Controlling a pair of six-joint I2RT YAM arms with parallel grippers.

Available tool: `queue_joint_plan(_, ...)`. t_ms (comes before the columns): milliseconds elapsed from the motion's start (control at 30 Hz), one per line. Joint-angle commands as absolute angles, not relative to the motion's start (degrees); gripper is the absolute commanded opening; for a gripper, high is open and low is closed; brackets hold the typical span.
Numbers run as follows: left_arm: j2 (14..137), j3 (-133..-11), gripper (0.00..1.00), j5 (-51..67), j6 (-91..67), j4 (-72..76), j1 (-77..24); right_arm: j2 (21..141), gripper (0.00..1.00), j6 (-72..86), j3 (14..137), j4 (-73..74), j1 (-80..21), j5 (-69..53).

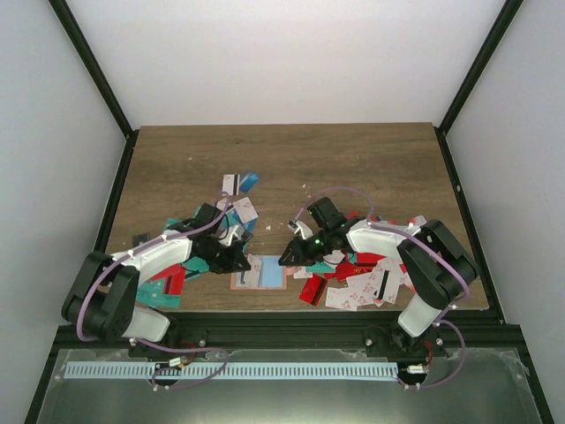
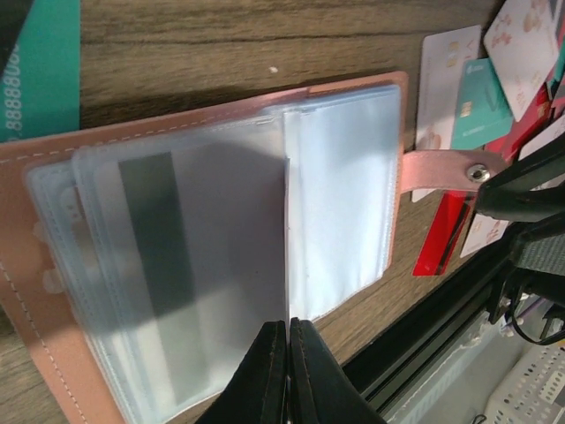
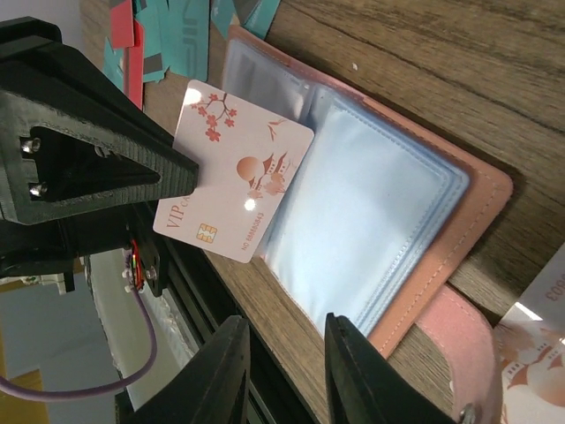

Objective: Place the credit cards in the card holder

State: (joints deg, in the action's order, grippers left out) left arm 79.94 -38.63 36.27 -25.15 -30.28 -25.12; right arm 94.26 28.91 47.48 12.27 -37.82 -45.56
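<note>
The card holder (image 1: 260,274) lies open on the worktop (image 1: 353,168), its clear sleeves (image 2: 340,203) facing up. At the left side of the card holder the left jaws are clenched tight, tips on a card above the sleeves. At its right side the right jaws stand a little apart and grasp nothing. This white card (image 3: 234,177) with pink blossoms is held tilted over the card holder, in the left jaws. Other credit cards (image 1: 362,278) lie scattered right, left and behind it.
</note>
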Motion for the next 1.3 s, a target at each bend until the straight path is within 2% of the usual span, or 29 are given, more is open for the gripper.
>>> queue_joint_plan(0, 81.6, -37.8, 0.04, 37.1, -24.7, -28.4, -25.4, 95.1, 0.26, 27.3, 47.5, 12.3, -38.1, -46.0)
queue_joint_plan(533, 82.3, -37.3, 0.04, 37.0, -24.8, -24.8, -26.8, 101.1, 0.21, 26.7, 45.6, 11.6, -38.1, -43.7)
queue_joint_plan(1267, 82.0, -32.6, 0.04, 39.3, -29.8, -13.6, -27.2, 103.6, 0.19, 26.8, 43.8, 11.1, -38.1, -42.5)
